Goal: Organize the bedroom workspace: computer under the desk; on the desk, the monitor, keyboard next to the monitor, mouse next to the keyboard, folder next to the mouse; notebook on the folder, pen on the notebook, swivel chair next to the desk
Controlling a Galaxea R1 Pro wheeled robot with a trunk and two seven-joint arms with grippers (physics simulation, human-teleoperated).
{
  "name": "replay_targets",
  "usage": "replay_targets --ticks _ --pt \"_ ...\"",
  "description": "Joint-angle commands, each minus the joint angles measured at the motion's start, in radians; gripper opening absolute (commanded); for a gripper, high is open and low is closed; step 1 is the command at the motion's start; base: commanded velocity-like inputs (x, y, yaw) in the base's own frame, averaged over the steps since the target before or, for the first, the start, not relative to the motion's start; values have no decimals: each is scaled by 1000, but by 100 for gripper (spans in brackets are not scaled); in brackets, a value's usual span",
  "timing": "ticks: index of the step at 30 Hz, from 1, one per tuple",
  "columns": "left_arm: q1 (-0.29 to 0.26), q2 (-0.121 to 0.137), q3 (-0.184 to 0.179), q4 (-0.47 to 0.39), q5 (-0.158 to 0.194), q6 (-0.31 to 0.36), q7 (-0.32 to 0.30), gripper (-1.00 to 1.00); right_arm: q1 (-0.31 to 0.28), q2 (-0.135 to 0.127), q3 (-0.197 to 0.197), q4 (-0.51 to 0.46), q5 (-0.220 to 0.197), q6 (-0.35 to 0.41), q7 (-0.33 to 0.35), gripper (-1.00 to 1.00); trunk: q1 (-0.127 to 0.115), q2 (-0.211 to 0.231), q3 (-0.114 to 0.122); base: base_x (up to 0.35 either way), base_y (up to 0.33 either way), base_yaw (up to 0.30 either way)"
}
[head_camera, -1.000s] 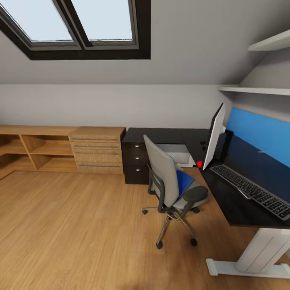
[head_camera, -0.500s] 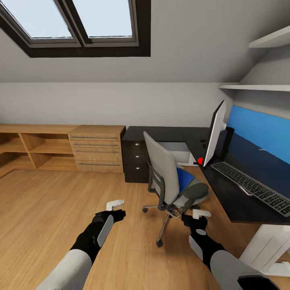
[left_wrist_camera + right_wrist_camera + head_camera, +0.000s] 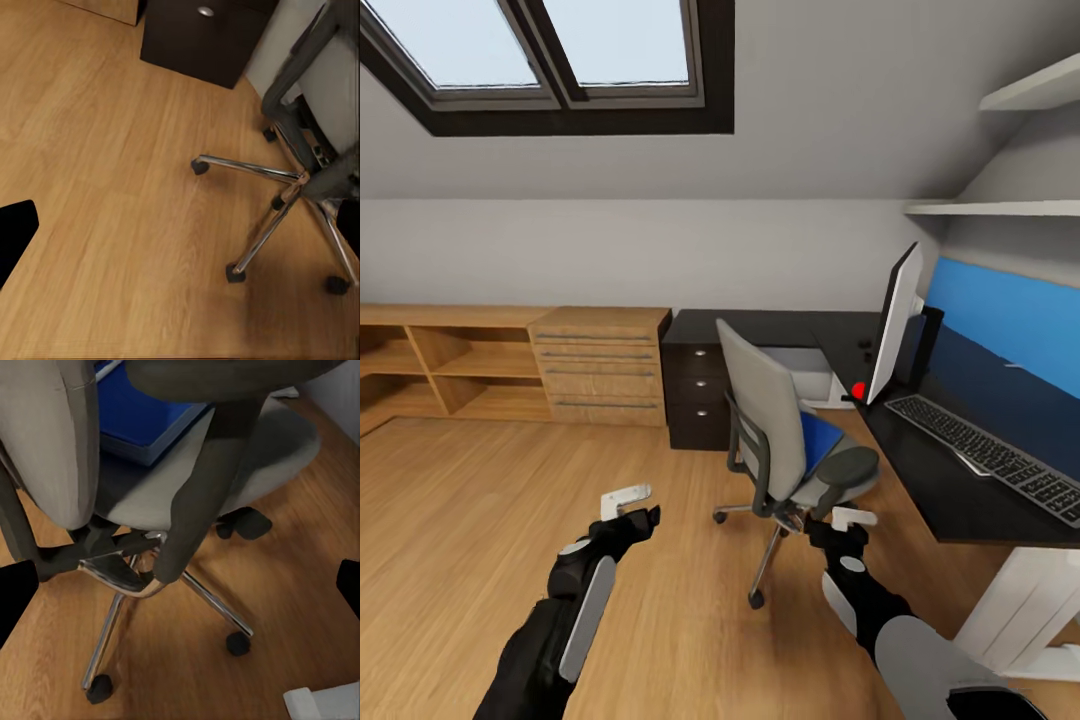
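Note:
The grey swivel chair [image 3: 770, 430] stands on the wood floor just off the black-topped desk [image 3: 945, 500], with its back turned toward me. A blue folder [image 3: 820, 440] lies on its seat, also visible as the folder [image 3: 142, 420] beside the black armrest [image 3: 225, 379]. On the desk the monitor [image 3: 892, 335] stands edge-on, with the keyboard [image 3: 990, 455] in front of it. A pale computer [image 3: 800, 372] sits under the desk's far wing. My left gripper [image 3: 628, 498] hangs open over bare floor left of the chair. My right gripper [image 3: 852, 519] is open, low beside the chair's seat.
A dark three-drawer cabinet [image 3: 695, 398] stands behind the chair, and light-wood cabinets [image 3: 510, 365] run along the back wall. The desk's white pedestal leg [image 3: 1028, 610] is at the lower right. The chair's chrome wheeled base [image 3: 277, 184] spreads over the floor. Wall shelves [image 3: 1000, 208] hang above the desk.
Both arms have risen into the head view from below over the last second. In the last half second the grippers lifted a little, and the camera shifted slightly.

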Motion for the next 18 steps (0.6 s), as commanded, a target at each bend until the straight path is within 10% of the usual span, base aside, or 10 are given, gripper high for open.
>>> replay_targets --ticks 1,8,18 --pt "43 1 -8 -92 10 50 9 100 38 1 3 -81 -8 32 -2 100 4 -8 -4 0 0 0" --pt "110 0 -16 -236 10 106 10 100 378 5 4 -728 -8 341 -3 100 31 -57 -26 0 0 0" --pt "142 0 -19 -259 10 108 11 100 430 9 4 -821 -11 391 -1 100 69 -127 -57 0 0 0"
